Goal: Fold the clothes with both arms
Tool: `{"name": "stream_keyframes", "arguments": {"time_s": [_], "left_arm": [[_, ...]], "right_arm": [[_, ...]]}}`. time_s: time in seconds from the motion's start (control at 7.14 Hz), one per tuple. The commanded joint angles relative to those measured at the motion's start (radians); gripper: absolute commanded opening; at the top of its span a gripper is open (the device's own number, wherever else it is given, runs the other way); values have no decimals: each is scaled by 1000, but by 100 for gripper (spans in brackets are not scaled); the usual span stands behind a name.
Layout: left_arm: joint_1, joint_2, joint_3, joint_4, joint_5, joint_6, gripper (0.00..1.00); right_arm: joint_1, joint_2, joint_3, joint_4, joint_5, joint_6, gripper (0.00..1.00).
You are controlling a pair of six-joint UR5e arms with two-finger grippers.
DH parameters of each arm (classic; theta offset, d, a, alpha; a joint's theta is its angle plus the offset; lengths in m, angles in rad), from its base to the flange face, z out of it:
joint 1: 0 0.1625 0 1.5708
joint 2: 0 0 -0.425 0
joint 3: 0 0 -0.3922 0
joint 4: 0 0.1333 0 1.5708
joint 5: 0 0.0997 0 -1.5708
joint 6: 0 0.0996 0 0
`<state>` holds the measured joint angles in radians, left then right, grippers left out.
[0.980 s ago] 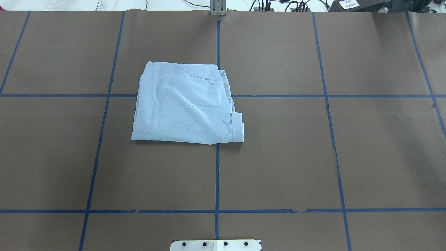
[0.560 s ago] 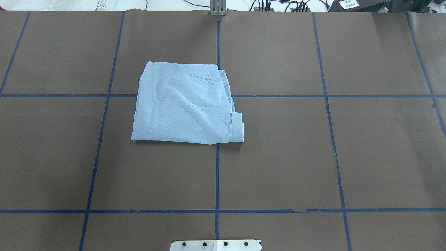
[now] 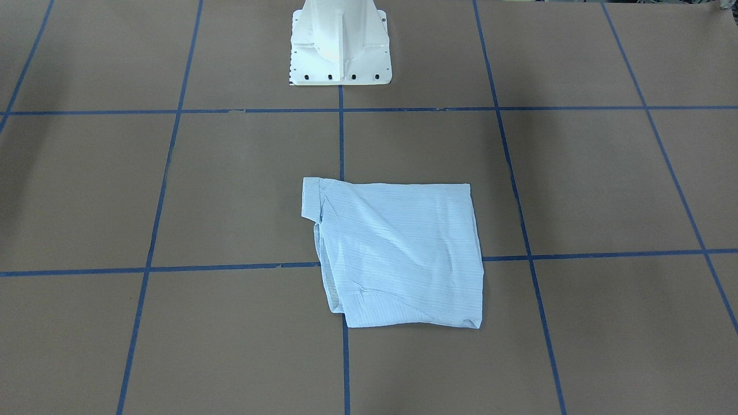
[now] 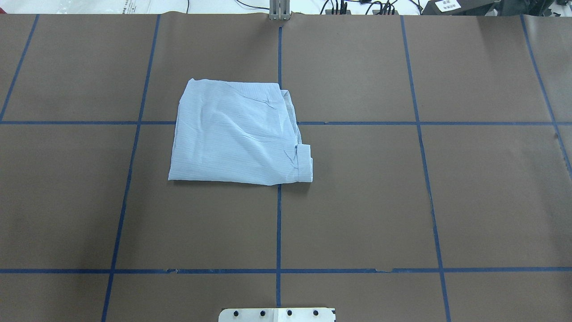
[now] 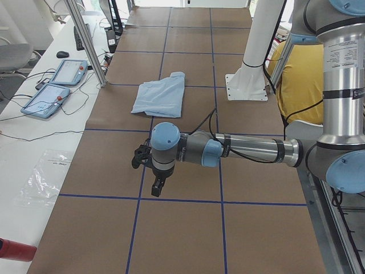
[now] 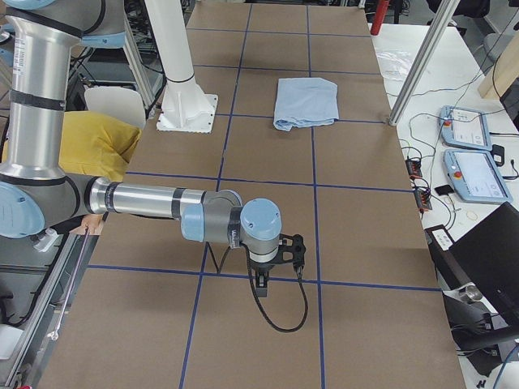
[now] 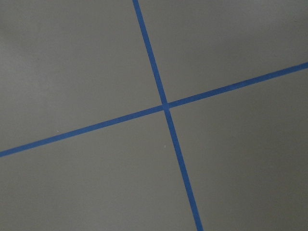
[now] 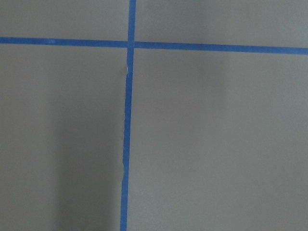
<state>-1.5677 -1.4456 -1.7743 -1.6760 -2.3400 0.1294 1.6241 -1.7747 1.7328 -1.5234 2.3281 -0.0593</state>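
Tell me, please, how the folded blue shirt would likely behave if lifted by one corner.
The shirt would probably go floppy and unfold: it is thin, creased cloth in loose layers that show along its right edge in the overhead view. It looks light, lying nearly flat. Pushed, it would likely bunch up rather than slide whole.

I see the shirt [image 4: 237,134] lying on the table [image 4: 402,201], in front of the base [image 3: 340,46], toward the left arm [image 5: 251,149] side; the right arm [image 6: 146,200] is well apart.
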Motion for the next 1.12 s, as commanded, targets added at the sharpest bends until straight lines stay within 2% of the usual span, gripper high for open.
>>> {"name": "stream_keyframes", "arguments": {"time_s": [0.0,0.98], "left_arm": [[4,17,-5,-4,-3,1,100],[0,43,-13,-4,1,-1,100]], "right_arm": [[-1,-5,-4,40,-1,19,100],[-1,3,-4,40,2,22,100]]}}
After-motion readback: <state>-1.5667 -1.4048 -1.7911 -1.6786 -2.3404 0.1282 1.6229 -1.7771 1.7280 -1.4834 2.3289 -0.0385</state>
